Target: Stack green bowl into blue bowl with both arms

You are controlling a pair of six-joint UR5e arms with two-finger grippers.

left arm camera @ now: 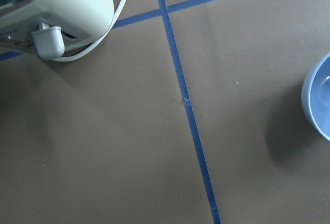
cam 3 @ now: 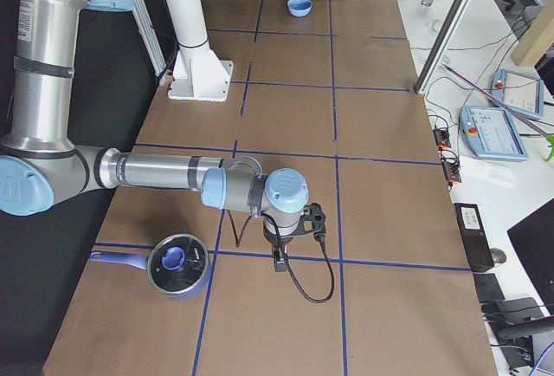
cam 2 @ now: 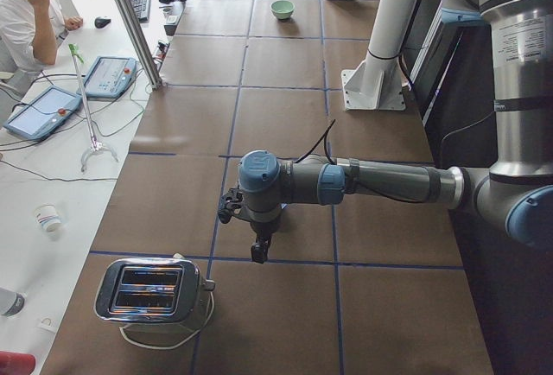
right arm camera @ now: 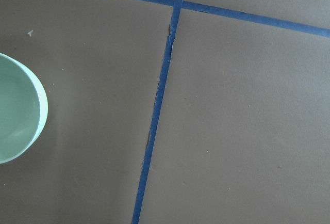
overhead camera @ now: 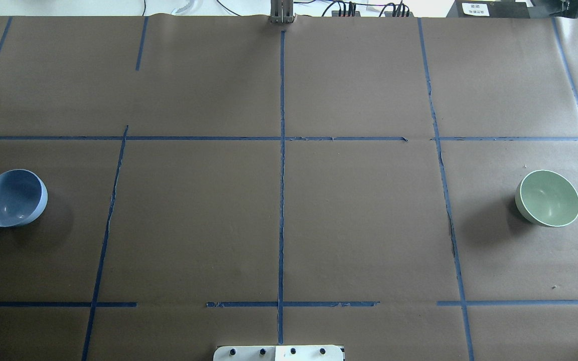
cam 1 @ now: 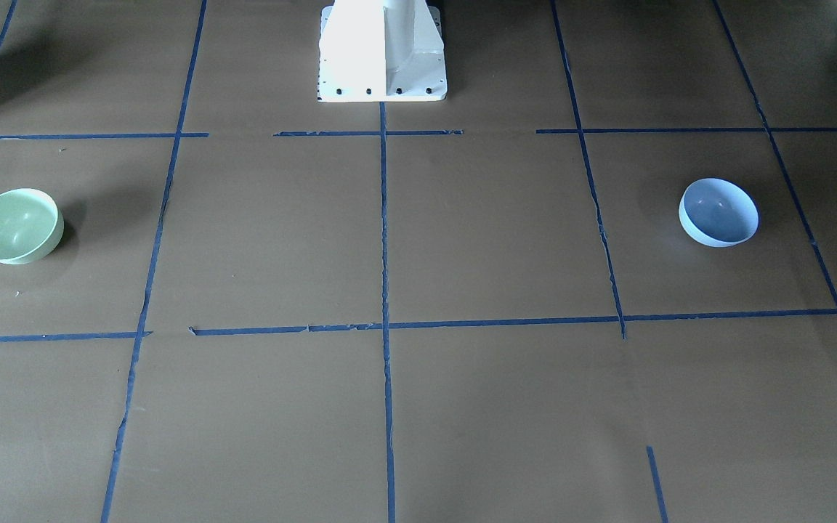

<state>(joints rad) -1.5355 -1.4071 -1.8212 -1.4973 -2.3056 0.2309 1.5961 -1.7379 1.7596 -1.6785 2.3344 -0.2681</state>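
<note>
The green bowl [cam 1: 16,226] stands upright and empty on the brown table, at the right in the overhead view [overhead camera: 547,198]. The blue bowl [cam 1: 718,212] stands upright and empty at the other end, at the left in the overhead view [overhead camera: 13,197]. The bowls are far apart. My left gripper [cam 2: 257,252] points down above the table and shows only in the exterior left view. My right gripper [cam 3: 280,261] points down and shows only in the exterior right view. I cannot tell whether either is open or shut. The left wrist view catches the blue bowl's edge [left arm camera: 319,100]; the right wrist view catches the green bowl's edge [right arm camera: 18,113].
A silver toaster [cam 2: 155,293] with a white cord stands at the table's end near my left arm. A dark pot with a lid [cam 3: 177,265] sits near my right arm. The white pedestal base [cam 1: 382,51] stands at the robot's side. Blue tape lines cross the table.
</note>
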